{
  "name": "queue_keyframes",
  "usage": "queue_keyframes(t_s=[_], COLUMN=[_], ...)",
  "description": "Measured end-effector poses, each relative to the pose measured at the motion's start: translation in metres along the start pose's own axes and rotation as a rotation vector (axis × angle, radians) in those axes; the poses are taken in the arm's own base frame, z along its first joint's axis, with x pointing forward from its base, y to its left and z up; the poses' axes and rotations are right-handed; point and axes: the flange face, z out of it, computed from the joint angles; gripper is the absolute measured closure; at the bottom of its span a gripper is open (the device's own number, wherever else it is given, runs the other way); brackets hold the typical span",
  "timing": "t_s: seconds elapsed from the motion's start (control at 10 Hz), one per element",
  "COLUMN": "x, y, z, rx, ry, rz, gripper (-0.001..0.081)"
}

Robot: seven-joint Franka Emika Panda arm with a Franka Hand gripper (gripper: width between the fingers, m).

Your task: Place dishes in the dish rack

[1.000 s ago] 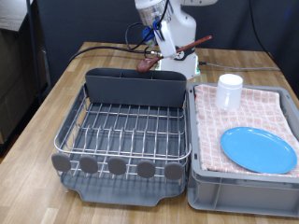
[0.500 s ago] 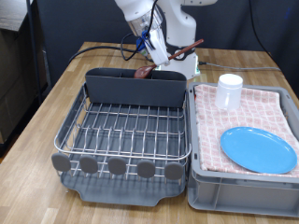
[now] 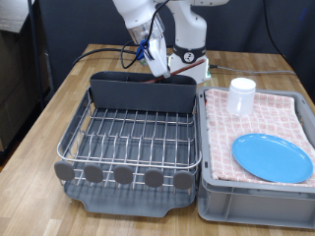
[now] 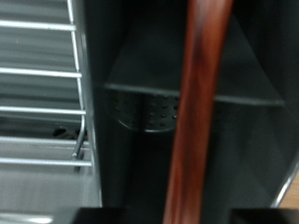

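My gripper (image 3: 157,59) hangs over the tall grey cutlery bin (image 3: 143,93) at the far end of the dish rack (image 3: 69,138), shut on the reddish-brown wooden spoon (image 4: 201,103). In the wrist view the spoon's handle runs down into the dark bin (image 4: 140,112), beside the silver wire grid (image 4: 42,93). In the exterior view the bin hides the spoon's bowl. The white cup (image 3: 241,96) and the light-blue plate (image 3: 273,157) lie on the pink checked cloth (image 3: 221,138) at the exterior view's right.
The cloth lines a grey crate (image 3: 251,205) that touches the rack's right side. Round grey knobs (image 3: 123,175) line the rack's near edge. The robot base (image 3: 192,44) and cables stand behind the bin. The wooden table (image 3: 59,98) lies open at the left.
My gripper has moved to the exterior view's left and down with the spoon. The spoon is still slanted, but its bowl end now dips into the bin.
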Motion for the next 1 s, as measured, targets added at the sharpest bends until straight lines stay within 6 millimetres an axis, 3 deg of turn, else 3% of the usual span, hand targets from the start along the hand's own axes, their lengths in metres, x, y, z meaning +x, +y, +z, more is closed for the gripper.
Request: queue_keyframes(t_s=[0.1,0.2,0.3,0.4,0.5,0.6,0.7,1.0], x=[0.001,0.001,0.001,-0.001,-0.005,-0.011,-0.019,-0.042], y=[-0.001,-0.002,-0.003,-0.003,-0.003,-0.002,-0.001,0.006], z=[0.001,0.002,0.002,0.002,0.002,0.002,0.002,-0.005], rx=[0.003,0.005,0.015,0.028,0.044,0.061,0.083,0.156], ry=[0.003,0.005,0.012,0.042,0.087,0.132,0.165,0.231], rz=[0.003,0.005,0.009,0.013,0.022,0.031,0.038,0.05], gripper=[0.0475,0.0475,0.0305,0.0305,0.0084,0.0084,0.0023,0.0007])
